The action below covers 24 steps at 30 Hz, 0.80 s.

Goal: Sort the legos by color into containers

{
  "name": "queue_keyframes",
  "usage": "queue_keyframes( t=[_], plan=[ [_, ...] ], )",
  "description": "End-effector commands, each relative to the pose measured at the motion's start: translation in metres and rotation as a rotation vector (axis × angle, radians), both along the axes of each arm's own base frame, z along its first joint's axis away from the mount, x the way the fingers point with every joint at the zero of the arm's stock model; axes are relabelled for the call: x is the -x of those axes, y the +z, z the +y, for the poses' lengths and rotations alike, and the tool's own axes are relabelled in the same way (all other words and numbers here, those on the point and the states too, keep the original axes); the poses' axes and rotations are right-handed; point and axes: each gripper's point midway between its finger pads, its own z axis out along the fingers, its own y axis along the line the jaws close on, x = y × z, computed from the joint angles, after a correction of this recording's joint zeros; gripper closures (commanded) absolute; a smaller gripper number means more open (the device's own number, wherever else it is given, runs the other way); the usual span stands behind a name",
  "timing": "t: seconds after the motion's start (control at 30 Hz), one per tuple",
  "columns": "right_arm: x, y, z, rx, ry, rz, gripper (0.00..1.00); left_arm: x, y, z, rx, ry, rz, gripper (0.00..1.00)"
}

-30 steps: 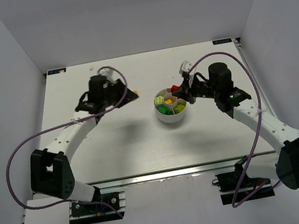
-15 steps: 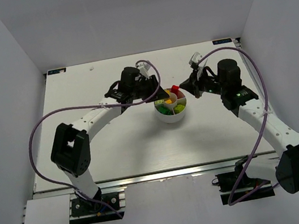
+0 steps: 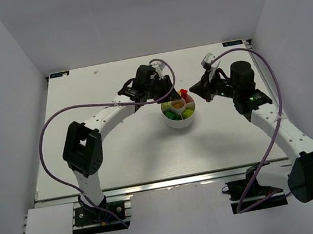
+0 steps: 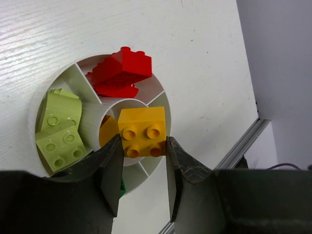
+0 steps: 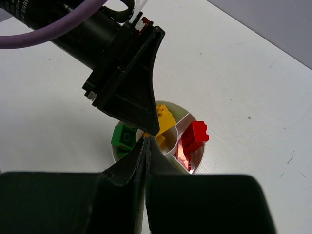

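Observation:
My left gripper [image 4: 143, 142] is shut on a yellow brick [image 4: 143, 130] and holds it over the round centre cup [image 4: 108, 113] of the white divided dish [image 4: 33, 111]. The cup holds an orange-yellow brick. Red bricks [image 4: 119, 72] fill one wedge, pale green bricks another, lime bricks [image 4: 61, 131] a third, and a dark green brick [image 5: 124, 136] a fourth. In the top view my left gripper [image 3: 166, 95] is above the dish [image 3: 173, 125]. My right gripper [image 3: 195, 91] is shut and empty, just right of the dish; its tips [image 5: 146, 140] hang over the near rim.
The left arm's purple cable [image 3: 48, 135] loops over the left of the table. The right arm's cable [image 3: 260, 69] arcs over the right side. The left gripper's black finger [image 5: 131, 92] crosses the right wrist view close to my right fingertips.
My left arm has swung from the table's left side to above the dish, with the yellow brick in it. My right gripper has drawn back a little to the right of the dish.

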Motion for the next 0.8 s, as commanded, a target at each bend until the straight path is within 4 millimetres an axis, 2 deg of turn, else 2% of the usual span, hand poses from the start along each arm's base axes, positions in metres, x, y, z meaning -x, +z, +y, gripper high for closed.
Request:
queue_keyframes(
  t=[0.0,0.07,0.2,0.43,0.6,0.63,0.67,0.7,0.73,0.77],
  plan=[
    [0.003,0.011,0.000,-0.025,0.009,-0.028,1.00,-0.006,0.014,-0.002,-0.013,0.006,-0.043,0.64],
    [0.003,0.011,-0.002,-0.027,0.007,-0.027,1.00,-0.006,0.015,-0.003,-0.019,0.005,-0.043,0.62],
    [0.003,0.013,-0.002,-0.027,0.008,-0.031,0.95,-0.008,0.018,-0.004,-0.022,0.005,-0.053,0.48],
    [0.003,0.014,-0.002,-0.023,0.014,-0.029,0.87,-0.008,0.034,-0.004,-0.010,0.003,-0.078,0.42],
    [0.002,0.017,-0.003,-0.017,0.016,-0.036,0.85,-0.004,0.036,0.002,-0.017,0.011,-0.082,0.42],
    [0.002,0.018,-0.003,-0.015,0.016,-0.039,0.84,-0.005,0.037,0.003,-0.019,0.021,-0.091,0.44],
    [0.002,0.016,-0.004,-0.007,0.016,-0.032,0.81,-0.003,0.045,0.006,-0.015,0.028,-0.103,0.51],
    [0.001,0.019,-0.005,-0.007,0.012,-0.032,0.70,-0.002,0.047,0.010,-0.018,0.039,-0.111,0.57],
    [0.001,0.014,-0.006,0.002,0.006,-0.001,0.59,-0.003,0.052,0.021,-0.033,0.080,-0.131,0.74],
    [0.003,0.009,-0.007,0.011,0.003,0.031,0.48,-0.006,0.043,0.026,-0.055,0.102,-0.124,0.74]
  ],
)
